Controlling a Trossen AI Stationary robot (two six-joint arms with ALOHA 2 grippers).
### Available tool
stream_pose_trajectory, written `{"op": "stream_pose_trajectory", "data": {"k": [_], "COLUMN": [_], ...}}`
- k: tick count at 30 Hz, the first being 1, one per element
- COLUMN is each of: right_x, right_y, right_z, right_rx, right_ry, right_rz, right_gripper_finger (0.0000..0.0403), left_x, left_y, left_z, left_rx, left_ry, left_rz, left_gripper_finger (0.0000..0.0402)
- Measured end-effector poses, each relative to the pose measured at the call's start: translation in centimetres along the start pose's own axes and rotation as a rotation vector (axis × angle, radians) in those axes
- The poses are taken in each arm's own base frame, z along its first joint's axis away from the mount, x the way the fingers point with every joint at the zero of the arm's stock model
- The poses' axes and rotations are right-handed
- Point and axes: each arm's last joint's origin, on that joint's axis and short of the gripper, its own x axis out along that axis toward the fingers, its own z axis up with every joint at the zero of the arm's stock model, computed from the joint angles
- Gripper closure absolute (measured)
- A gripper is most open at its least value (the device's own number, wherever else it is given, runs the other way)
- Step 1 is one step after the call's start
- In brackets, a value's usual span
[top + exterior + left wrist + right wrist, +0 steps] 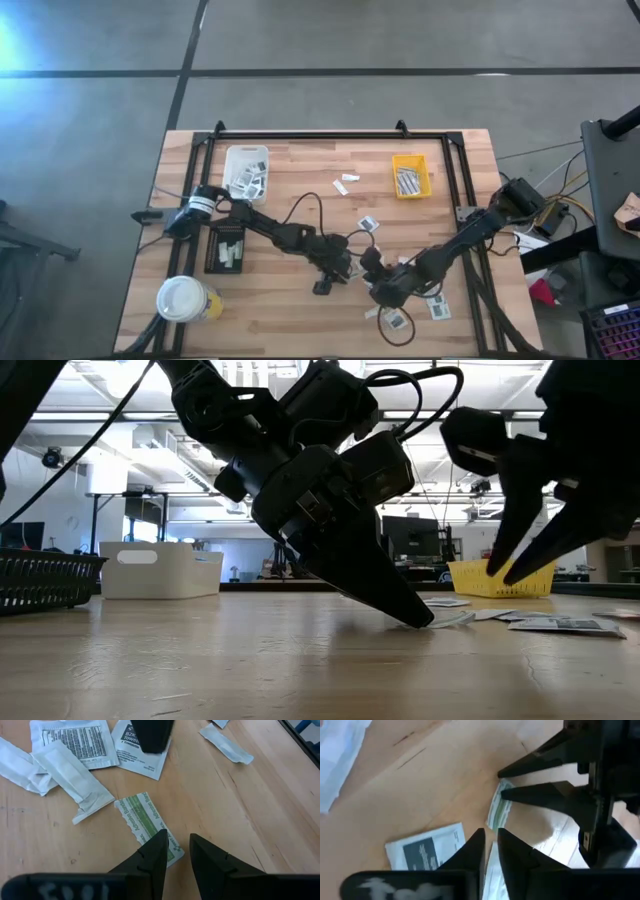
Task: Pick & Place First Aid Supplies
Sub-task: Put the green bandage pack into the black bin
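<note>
Presently: white bin with flat packets, yellow bin with strips; wooden counter. Left pincer parted over green-striped bandage strip; right pincer slightly parted, empty.

Three trays stand on the table: one yellow tray, one white tray well to the side of it, and one black tray farther from it still. There is one white-topped cup, in the corner farthest from the yellow tray. Two small white pieces lie just beside the yellow tray, and one printed packet lies near it. By the arms there are one green-striped strip, several printed white packets and three plain white wrappers. Two grippers work here, the left gripper and the right gripper.
</note>
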Motion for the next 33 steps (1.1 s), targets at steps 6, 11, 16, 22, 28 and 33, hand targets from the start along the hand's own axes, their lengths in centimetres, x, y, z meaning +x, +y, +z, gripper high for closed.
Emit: {"op": "stream_pose_trajectory", "data": {"k": [6, 11, 16, 22, 28, 33], "right_x": [0.2, 1.2, 2.7, 3.4, 3.3, 3.3], "right_y": [-0.2, 0.4, 1.1, 1.1, 1.0, 1.0], "right_z": [0.5, 0.2, 0.0, 0.1, 0.6, 0.8], "right_rx": [-0.039, -0.188, -0.281, -0.305, -0.299, -0.294], "right_ry": [0.001, 0.033, 0.069, 0.096, 0.078, 0.053], "right_rz": [-0.017, -0.018, -0.049, -0.106, -0.097, -0.073], "right_gripper_finger": [0.0309, 0.0293, 0.0292, 0.0301, 0.0305, 0.0303], "left_x": [0.0, 0.0, 0.0, 0.0, 0.0, 0.0], "left_y": [0.0, -0.1, -0.1, -0.1, 0.0, 0.1], "left_z": [-0.1, -0.1, -0.1, -0.1, -0.1, 0.2], "left_rx": [-0.002, -0.003, -0.004, -0.003, -0.004, 0.004], "left_ry": [0.005, 0.008, 0.008, 0.007, 0.004, -0.026], "left_rz": [-0.032, -0.059, -0.06, -0.065, -0.07, -0.071], "left_gripper_finger": [0.0298, 0.0298, 0.0298, 0.0298, 0.0298, 0.0298]}}
